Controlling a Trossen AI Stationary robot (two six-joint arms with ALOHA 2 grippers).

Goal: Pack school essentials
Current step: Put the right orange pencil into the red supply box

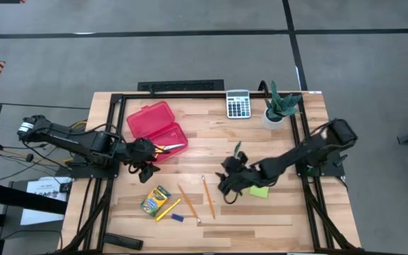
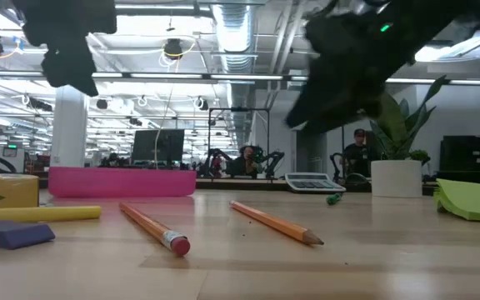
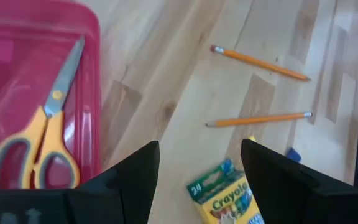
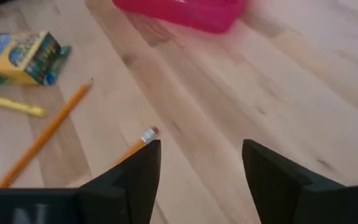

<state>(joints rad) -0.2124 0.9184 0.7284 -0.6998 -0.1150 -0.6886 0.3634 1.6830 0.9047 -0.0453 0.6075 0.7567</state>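
Table point(image 1: 261, 227) of pale wood carries everything, and the red case point(image 1: 157, 129) lies open near its far left with the yellow-handled scissors point(image 3: 37, 146) already inside the near half, so packing looks partly done, the rest of the stationery being loose on the boards. The left gripper point(image 1: 146, 168) hangs just beside the case's near edge, fingers parted and empty, the crayon box point(image 1: 155, 200) on the table just ahead of it. The right gripper point(image 1: 230, 185) hovers above the middle of the table, jaws apart and holding nothing, with one of the two orange pencils point(image 1: 208, 197) lying just beside it; its wrist view shows that pencil's eraser end right in front of the fingers. My guess is that the step in hand is collecting a pencil, and the next move calls for lowering the fingers astride the thin shaft, pinching it flat against the wood, then carrying it across to the case. The lime sticky-note pad point(image 1: 259, 191) sits partly under the right arm, the green pen point(image 1: 237, 150) beyond it. The yellow marker point(image 1: 168, 210) and small blue eraser point(image 1: 178, 217) lie near the crayon box. A grey calculator point(image 1: 238, 103) and potted plant point(image 1: 278, 106) stand at the far edge, well clear. The second pencil could be nudged, and the left gripper stands near the case.
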